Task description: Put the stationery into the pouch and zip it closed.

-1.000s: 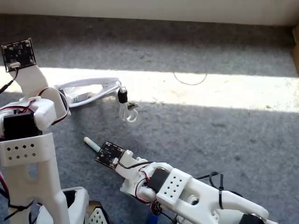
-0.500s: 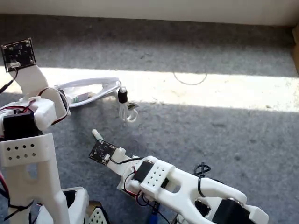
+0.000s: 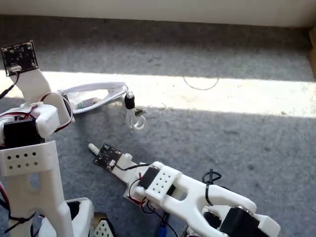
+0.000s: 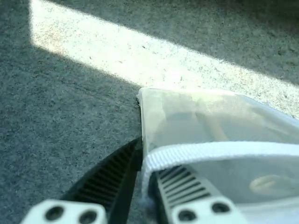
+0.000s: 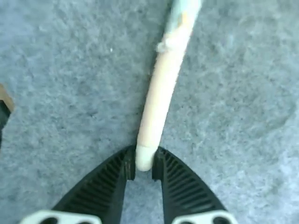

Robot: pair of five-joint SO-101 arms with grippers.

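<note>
The right gripper [image 5: 143, 164] was closed narrow on the very end of a cream pen [image 5: 161, 88], judged a marginal hold. The left gripper [image 4: 141, 175] pinched the rim of the clear pouch [image 4: 210, 126]. From above, the pouch lay at twelve o'clock from the pen's tip, near but apart. Recommended: carry the pen slowly and feed it lengthwise into the mouth, as it could pivot. No legible brand or writing noted.

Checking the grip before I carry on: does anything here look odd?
The right gripper pinches the pen by its very end, at the tips of the jaws, so the hold looks marginal. A thin stray loop lies on the carpet.
</note>
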